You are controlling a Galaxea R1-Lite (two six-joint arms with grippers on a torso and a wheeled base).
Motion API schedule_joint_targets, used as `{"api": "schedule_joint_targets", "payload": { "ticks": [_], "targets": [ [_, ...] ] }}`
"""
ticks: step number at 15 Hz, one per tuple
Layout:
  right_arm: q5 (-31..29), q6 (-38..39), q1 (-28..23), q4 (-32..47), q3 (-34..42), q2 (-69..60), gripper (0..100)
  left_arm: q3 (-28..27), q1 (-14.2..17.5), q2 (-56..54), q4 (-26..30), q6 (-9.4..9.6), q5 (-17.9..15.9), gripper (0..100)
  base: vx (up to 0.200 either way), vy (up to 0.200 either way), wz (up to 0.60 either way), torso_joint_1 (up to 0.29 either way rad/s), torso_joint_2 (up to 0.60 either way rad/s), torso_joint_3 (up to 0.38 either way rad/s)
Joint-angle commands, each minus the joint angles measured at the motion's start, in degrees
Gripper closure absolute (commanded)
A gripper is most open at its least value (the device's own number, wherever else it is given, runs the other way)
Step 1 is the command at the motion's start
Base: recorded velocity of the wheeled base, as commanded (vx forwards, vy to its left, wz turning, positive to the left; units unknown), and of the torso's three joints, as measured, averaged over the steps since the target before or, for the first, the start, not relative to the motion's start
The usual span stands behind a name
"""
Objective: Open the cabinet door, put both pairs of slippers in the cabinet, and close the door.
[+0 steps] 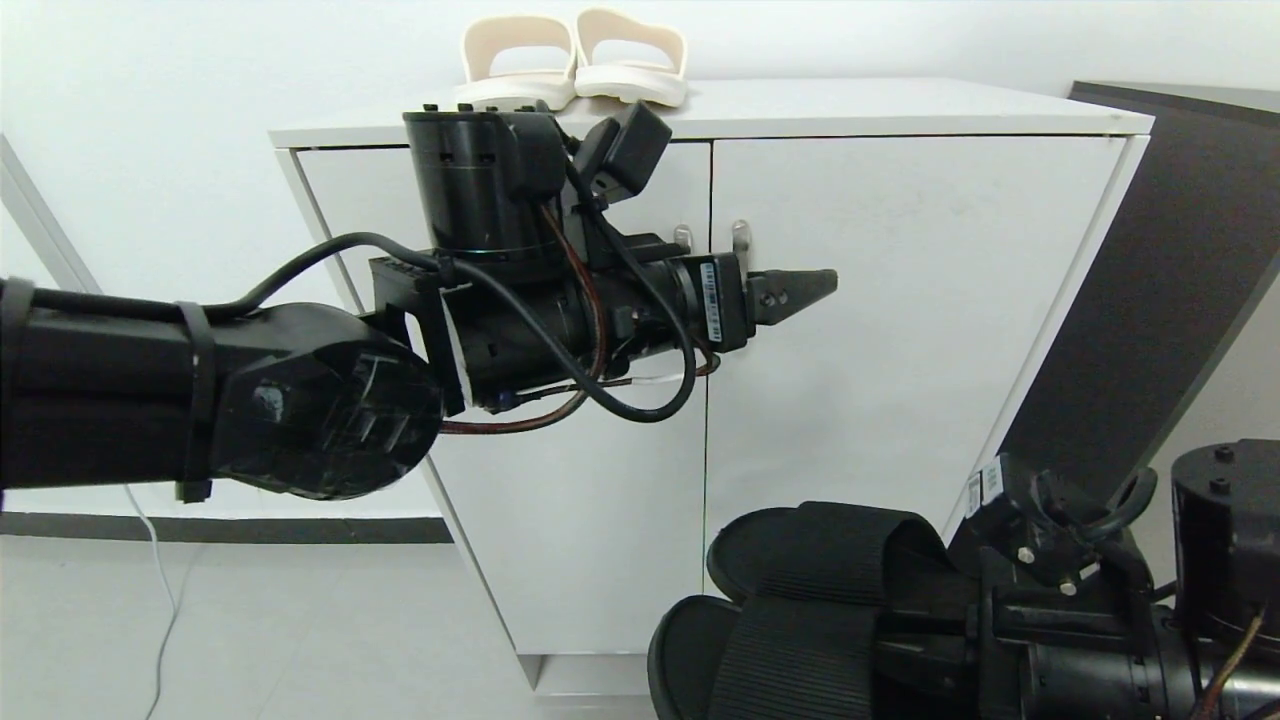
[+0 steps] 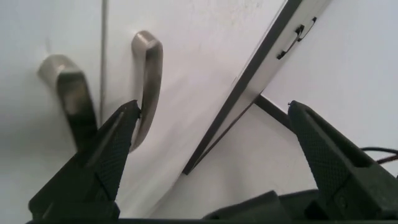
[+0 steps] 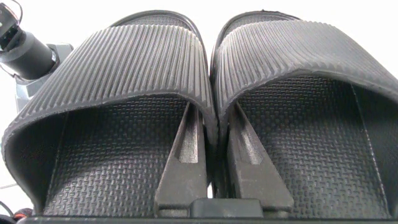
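Head view, cabinet (image 1: 900, 350): white, smooth and flat-faced, with two doors shut and a thin seam between them
Head view, handles (image 1: 740, 238): two small curved metal loops, one on each side of the seam, near the top of the doors
Head view, cream slippers (image 1: 575, 60): a matte, rounded pair with broad straps, side by side on the cabinet top
Head view, left pincer (image 1: 800, 290): black and wedge-shaped, lying level, its tip in front of the right door, just below the handles
Head view, black slippers (image 1: 800, 600): ribbed straps and rounded toes, held low before the cabinet's foot, well apart from the cream pair
Left wrist view, left pincer (image 2: 211, 143): spread wide, fingers (image 2: 99, 162) dark with a fine knurled face
Left wrist view, near handle (image 2: 148, 81): brushed metal, bent like a hook, between the fingers and right at one fingertip; whether they touch I cannot tell
Right wrist view, right pincer (image 3: 217, 168): narrow, one tapered finger (image 3: 183, 162) inside each slipper, pinching the two inner walls together
Right wrist view, black slippers (image 3: 137, 68): rubbery, straps finely ribbed, footbeds dimpled, pressed side by side
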Motion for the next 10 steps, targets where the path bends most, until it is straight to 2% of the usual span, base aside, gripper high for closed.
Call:
{"api": "schedule_joint_targets", "payload": {
  "ticks": [1, 3, 4, 10],
  "targets": [
    [0.0, 0.0, 0.0, 0.0, 0.0, 0.1, 100, -2.0, 0.1, 2.9, 0.0, -0.43, 0.2, 0, 0.0, 0.0, 0.0, 0.0, 0.0, 0.0],
    [0.0, 0.0, 0.0, 0.0, 0.1, 0.1, 100, -2.0, 0.1, 3.2, -0.1, -0.69, 0.2, 0, 0.0, 0.0, 0.0, 0.0, 0.0, 0.0],
    [0.0, 0.0, 0.0, 0.0, 0.1, 0.1, 100, -1.9, 0.1, 3.2, -0.1, -0.69, 0.2, 100, 0.0, 0.0, 0.0, 0.0, 0.0, 0.0],
    [0.2, 0.0, 0.8, 0.1, 0.7, 0.1, 100, 2.3, -0.6, -0.5, -0.3, -0.69, 0.1, 100, 0.0, 0.0, 0.0, 0.0, 0.0, 0.0]
  ]
}}
